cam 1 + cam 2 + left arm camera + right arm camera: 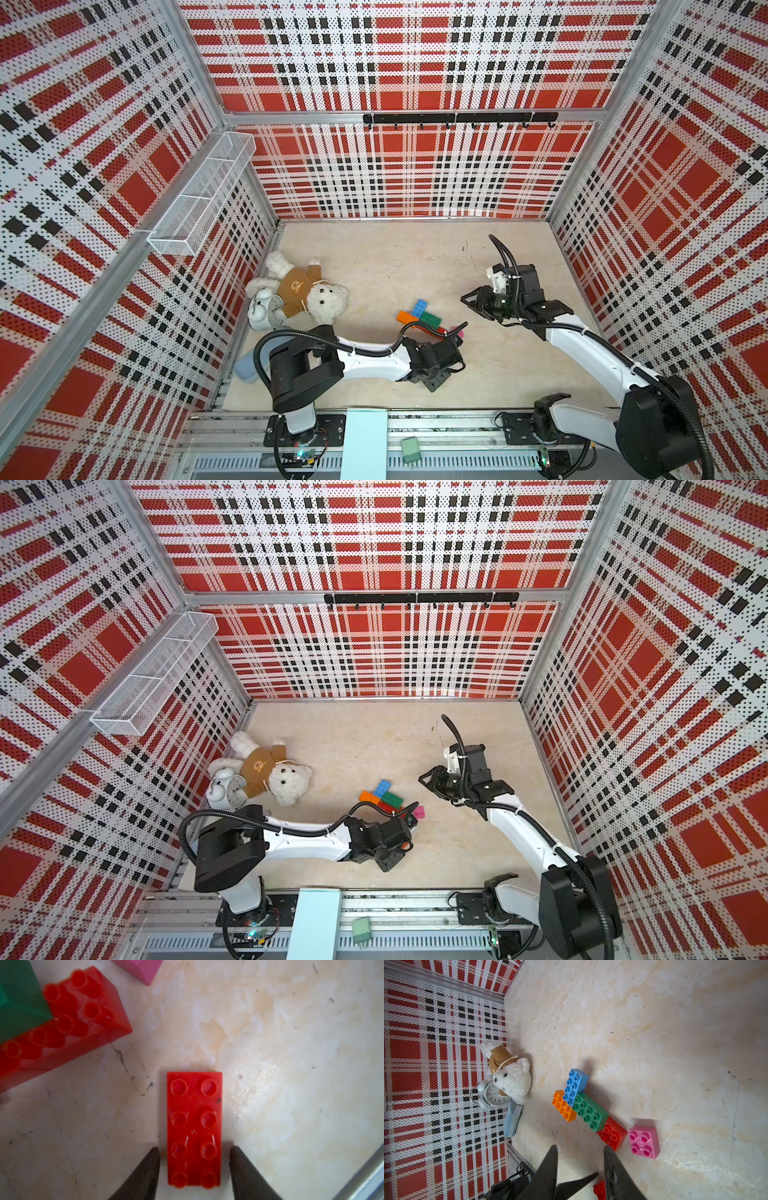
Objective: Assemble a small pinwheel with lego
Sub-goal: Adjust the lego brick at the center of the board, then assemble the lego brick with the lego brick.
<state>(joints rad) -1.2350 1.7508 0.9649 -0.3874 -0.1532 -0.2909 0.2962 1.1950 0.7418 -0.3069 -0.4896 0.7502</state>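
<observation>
The lego pinwheel cluster lies mid-table: a blue brick and an orange brick beside a green brick, which sits on a red brick. A pink square lies loose next to them. My left gripper is open, its fingers astride a flat red brick that rests on the table, with a gap on each side. My right gripper hovers to the right of the cluster, open and empty.
A white teddy bear and an alarm clock lie against the left wall, with a pale blue pad in front of them. A wire basket hangs on the left wall. A hook rail is fixed to the back wall.
</observation>
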